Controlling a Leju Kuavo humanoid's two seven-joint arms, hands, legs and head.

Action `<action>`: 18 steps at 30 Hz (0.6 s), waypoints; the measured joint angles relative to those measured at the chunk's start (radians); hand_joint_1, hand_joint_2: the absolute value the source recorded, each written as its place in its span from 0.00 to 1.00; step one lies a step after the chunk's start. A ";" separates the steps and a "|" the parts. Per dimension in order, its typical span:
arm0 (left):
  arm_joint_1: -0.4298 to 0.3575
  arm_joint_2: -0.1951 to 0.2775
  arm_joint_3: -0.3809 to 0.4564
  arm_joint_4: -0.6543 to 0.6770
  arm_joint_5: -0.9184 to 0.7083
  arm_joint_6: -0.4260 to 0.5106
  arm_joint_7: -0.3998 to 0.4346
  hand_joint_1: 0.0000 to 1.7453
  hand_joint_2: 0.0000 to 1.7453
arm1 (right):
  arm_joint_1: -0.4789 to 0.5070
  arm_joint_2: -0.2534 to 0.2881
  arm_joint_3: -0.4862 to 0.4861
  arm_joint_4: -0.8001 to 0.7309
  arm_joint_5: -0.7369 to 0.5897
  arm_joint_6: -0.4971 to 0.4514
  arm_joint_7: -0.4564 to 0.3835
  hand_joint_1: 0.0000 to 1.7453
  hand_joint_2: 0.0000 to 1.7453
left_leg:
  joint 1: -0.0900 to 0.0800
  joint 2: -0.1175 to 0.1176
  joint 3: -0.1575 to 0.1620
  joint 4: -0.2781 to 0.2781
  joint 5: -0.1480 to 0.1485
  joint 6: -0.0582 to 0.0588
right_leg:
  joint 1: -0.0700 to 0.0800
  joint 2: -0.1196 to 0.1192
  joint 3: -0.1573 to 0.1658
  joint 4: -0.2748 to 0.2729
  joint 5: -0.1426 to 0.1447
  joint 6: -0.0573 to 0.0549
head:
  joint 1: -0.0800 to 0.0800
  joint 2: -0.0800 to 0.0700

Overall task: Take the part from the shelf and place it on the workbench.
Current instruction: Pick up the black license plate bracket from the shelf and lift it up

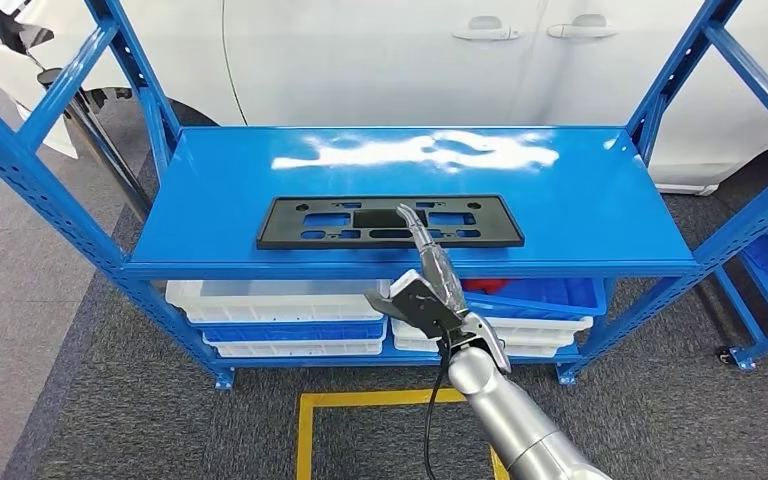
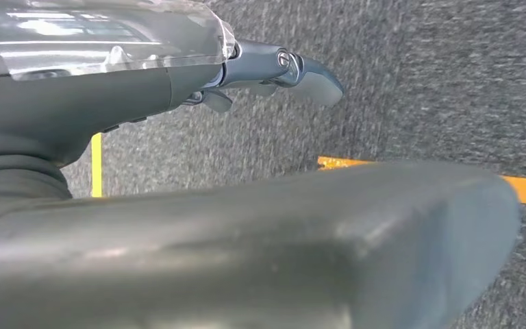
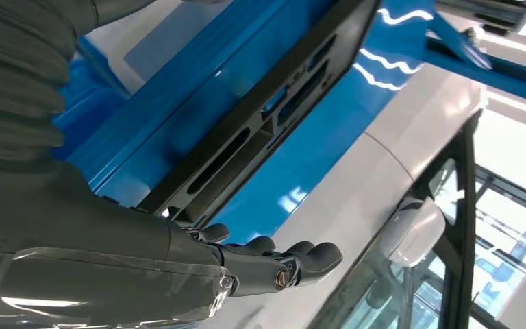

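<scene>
Black part point(image 1: 390, 222) lay flat on blue shelf point(image 1: 580, 200). Right hand point(image 1: 428, 285) at part's 6 o'clock edge, fingers point(image 3: 294, 257) extended, empty. Left hand point(image 2: 274, 68) over carpet, fingers apart, empty.

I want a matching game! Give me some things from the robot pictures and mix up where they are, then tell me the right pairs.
Things:
1. black part
2. white trays
3. yellow line
4. white car

Places:
A. on the grey floor in front of the shelf
B. lying flat on the top blue shelf board
C. behind the shelf
D. stacked on the shelf level below the top board

Right pairs: 1-B, 2-D, 3-A, 4-C.

The right hand reaches toward the part with its fingers stretched out, holding nothing.
</scene>
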 joint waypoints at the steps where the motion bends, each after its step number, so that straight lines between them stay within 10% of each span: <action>1: -0.001 0.000 -0.002 0.000 -0.002 0.000 0.000 0.00 0.00 | -0.004 0.001 0.012 0.015 0.026 -0.018 0.009 0.00 1.00 | 0.000 0.001 0.000 -0.001 0.001 0.004 | -0.002 0.000 -0.024 0.051 -0.029 0.004 | 0.000 0.000; 5: -0.001 0.000 -0.007 0.000 -0.008 -0.001 0.003 0.00 0.00 | -0.009 0.002 0.050 0.074 0.125 -0.076 0.048 0.00 1.00 | -0.001 0.000 -0.001 0.000 0.000 0.008 | -0.003 0.000 -0.126 0.255 -0.094 0.012 | 0.000 0.000; 10: -0.002 -0.001 -0.011 0.000 -0.011 -0.002 0.007 0.00 0.00 | -0.021 0.004 0.076 0.105 0.300 -0.152 0.118 0.00 1.00 | -0.005 -0.001 0.003 0.008 -0.007 -0.005 | 0.003 0.001 0.000 -0.025 0.041 -0.009 | 0.000 0.000; 15: -0.003 -0.001 -0.012 0.000 -0.017 -0.002 0.009 0.00 0.00 | -0.031 0.010 0.094 0.125 0.476 -0.213 0.189 0.00 1.00 | -0.003 0.001 -0.007 0.031 -0.027 -0.030 | 0.001 0.000 0.010 -0.050 0.048 -0.036 | 0.000 0.000; 18: -0.003 -0.001 -0.013 0.000 -0.019 -0.002 0.009 0.00 0.00 | -0.042 0.015 0.120 0.137 0.569 -0.244 0.239 0.00 1.00 | 0.001 0.001 -0.087 0.206 -0.117 -0.044 | 0.000 -0.001 0.012 -0.054 0.050 -0.046 | 0.000 0.000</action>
